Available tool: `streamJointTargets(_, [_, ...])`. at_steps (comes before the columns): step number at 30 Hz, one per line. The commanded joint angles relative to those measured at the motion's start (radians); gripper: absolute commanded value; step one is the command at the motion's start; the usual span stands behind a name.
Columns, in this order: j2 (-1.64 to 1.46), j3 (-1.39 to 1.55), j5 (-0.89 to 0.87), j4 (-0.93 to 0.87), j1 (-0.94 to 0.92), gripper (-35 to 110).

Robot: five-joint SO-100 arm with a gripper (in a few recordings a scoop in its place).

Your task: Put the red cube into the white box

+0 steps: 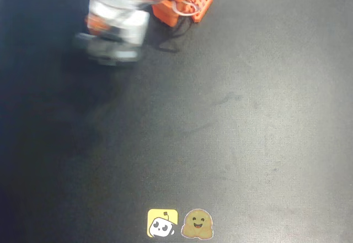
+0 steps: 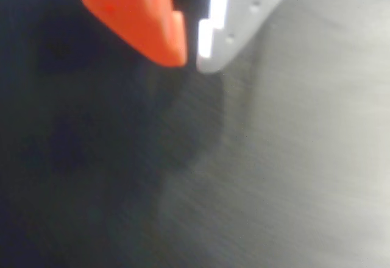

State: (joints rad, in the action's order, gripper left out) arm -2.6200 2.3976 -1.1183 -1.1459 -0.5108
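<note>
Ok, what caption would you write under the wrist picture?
Orange and white tool tips nearly together, nothing between them, above the blurry dark mat.

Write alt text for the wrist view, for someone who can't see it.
The gripper hangs over a bare dark mat, its orange finger and white finger almost meeting at the tips with nothing between them. The picture is blurred, and the fingers cast a dark shadow on the mat below.

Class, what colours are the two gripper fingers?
One finger is orange, the other white; the wrist view shows them best.
</note>
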Motion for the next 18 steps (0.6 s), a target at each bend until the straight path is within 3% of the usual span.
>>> streamJointTargets(1, [-0.124,0.034,-0.002,-0.032,0.176,0])
streamJointTargets(4, [-0.236,0.091,-0.006,-0.055,0.282,0])
streamJointTargets(10, [-0.575,0.295,-0.219,-0.117,0.479,0])
streamJointTargets(14, [-0.577,0.356,-0.351,-0.126,0.479,0])
streamJointTargets(18, [-0.577,0.534,-0.462,-0.002,0.474,0])
